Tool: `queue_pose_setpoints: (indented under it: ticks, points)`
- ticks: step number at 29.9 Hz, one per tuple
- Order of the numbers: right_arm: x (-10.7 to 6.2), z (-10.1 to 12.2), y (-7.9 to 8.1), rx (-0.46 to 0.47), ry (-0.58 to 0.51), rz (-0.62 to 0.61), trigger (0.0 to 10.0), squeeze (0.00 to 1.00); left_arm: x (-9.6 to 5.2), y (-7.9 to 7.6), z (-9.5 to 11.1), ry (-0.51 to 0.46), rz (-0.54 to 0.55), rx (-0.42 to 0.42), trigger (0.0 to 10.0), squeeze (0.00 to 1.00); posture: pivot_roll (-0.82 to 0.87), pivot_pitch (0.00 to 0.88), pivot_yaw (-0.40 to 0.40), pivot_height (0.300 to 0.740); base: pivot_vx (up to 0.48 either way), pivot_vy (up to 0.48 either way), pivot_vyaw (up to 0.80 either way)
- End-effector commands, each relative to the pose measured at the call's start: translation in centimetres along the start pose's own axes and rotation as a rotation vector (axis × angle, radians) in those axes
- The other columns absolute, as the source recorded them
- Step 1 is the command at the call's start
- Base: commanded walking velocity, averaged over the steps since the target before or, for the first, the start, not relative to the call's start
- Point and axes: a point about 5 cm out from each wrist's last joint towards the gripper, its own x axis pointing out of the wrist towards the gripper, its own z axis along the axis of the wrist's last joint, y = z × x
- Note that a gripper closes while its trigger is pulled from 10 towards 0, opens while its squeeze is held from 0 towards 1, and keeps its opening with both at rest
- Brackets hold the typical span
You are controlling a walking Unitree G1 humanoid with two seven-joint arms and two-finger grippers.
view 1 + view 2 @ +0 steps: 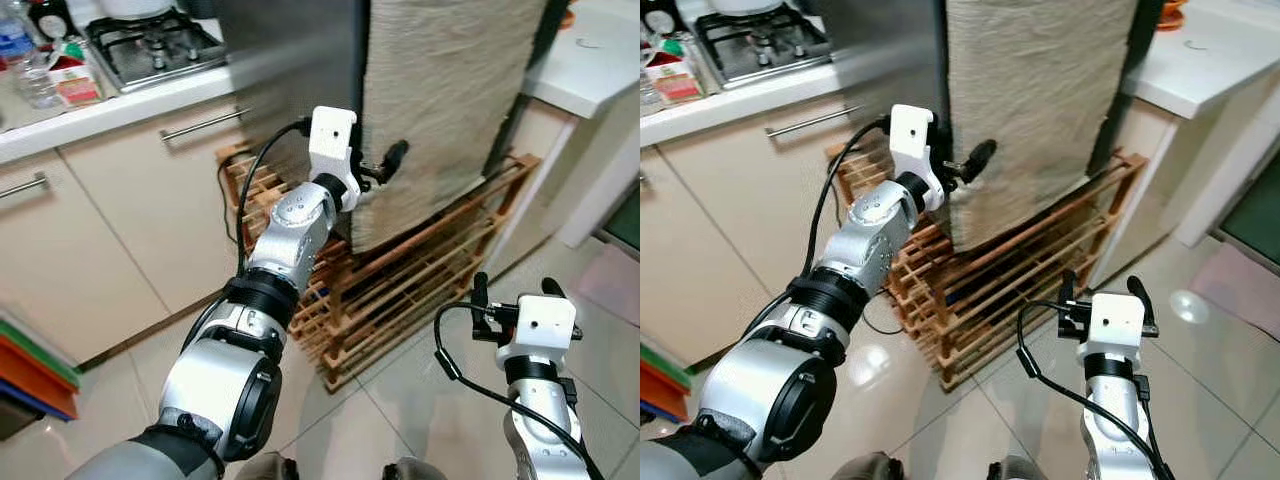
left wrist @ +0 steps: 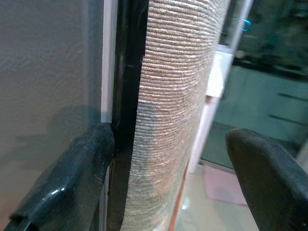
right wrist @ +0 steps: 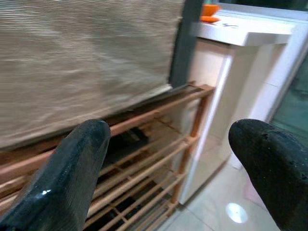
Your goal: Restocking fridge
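The fridge has a grey steel side (image 1: 290,60) and a front door draped in a beige woven cloth (image 1: 450,90). My left gripper (image 1: 382,166) is raised to the door's edge and open. In the left wrist view one finger (image 2: 82,163) rests at the black seam (image 2: 127,96) between the steel side and the cloth-covered door (image 2: 178,96), and the other finger (image 2: 264,178) stands clear in front of the cloth. My right gripper (image 1: 515,290) hangs low over the floor, open and holding nothing, pointing towards the rack under the fridge.
A slatted wooden rack (image 1: 400,290) stands under the fridge. To the left are cream cabinets with bar handles (image 1: 200,125), and a worktop with a gas hob (image 1: 150,45), a bottle and a carton. A white counter (image 1: 590,60) is at right. The floor (image 1: 420,400) is glossy tile.
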Motion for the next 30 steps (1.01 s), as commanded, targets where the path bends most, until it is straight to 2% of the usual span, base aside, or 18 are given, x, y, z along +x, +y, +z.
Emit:
queue_pose_setpoints:
  ticks: [1,6,12,16,19,22,23,25,29,30]
  points:
    - [0.0,0.2,0.0,0.010,-0.001,0.001,10.0,0.00,1.1,-4.6,0.9,-0.051,-0.278,0.030,10.0,0.00,-0.20,0.015,0.067,0.703,0.000,0.000,0.00]
    - [-0.1,-0.1,0.1,0.012,0.011,0.002,10.0,0.00,1.2,-6.3,1.6,-0.086,-0.433,0.042,10.0,0.00,-0.20,0.014,0.070,0.703,0.000,0.000,0.00]
    - [-0.1,-0.4,0.2,0.015,0.022,0.005,10.0,0.00,1.5,-7.5,2.2,-0.114,-0.496,-0.002,10.0,0.00,-0.21,0.012,0.075,0.703,0.000,0.000,0.00]
    - [-0.1,-0.4,0.3,0.016,0.025,0.005,10.0,0.00,1.4,-7.8,2.4,-0.125,-0.516,-0.018,10.0,0.00,-0.21,0.014,0.076,0.703,0.000,0.000,0.00]
    - [-0.4,-0.7,0.5,0.023,0.042,0.015,10.0,0.00,0.3,-8.4,3.3,-0.167,-0.575,-0.089,10.0,0.00,-0.21,0.015,0.078,0.703,0.000,0.000,0.00]
    - [-0.4,-0.8,0.6,0.027,0.048,0.022,10.0,0.00,-0.2,-8.4,3.5,-0.175,-0.588,-0.111,10.0,0.00,-0.21,0.015,0.078,0.703,0.000,0.000,0.00]
    - [-0.5,-1.0,0.8,0.047,0.060,0.039,10.0,0.00,-1.4,-7.5,3.6,-0.182,-0.570,-0.152,10.0,0.00,-0.20,0.015,0.076,0.703,0.000,0.000,0.00]
    - [-0.5,-1.1,1.1,0.073,0.075,0.061,10.0,0.00,-2.7,-6.4,3.6,-0.182,-0.538,-0.169,10.0,0.00,-0.20,0.011,0.074,0.703,0.000,0.000,0.00]
    - [-0.3,-1.3,2.1,0.131,0.097,0.139,10.0,0.00,-4.6,-3.5,3.2,-0.161,-0.415,-0.202,10.0,0.00,-0.17,0.005,0.067,0.703,0.000,0.000,0.00]
    - [-0.3,-1.3,2.1,0.131,0.097,0.139,10.0,0.00,-4.6,-3.5,3.2,-0.161,-0.415,-0.202,10.0,0.00,-0.17,0.005,0.067,0.703,0.000,0.000,0.00]
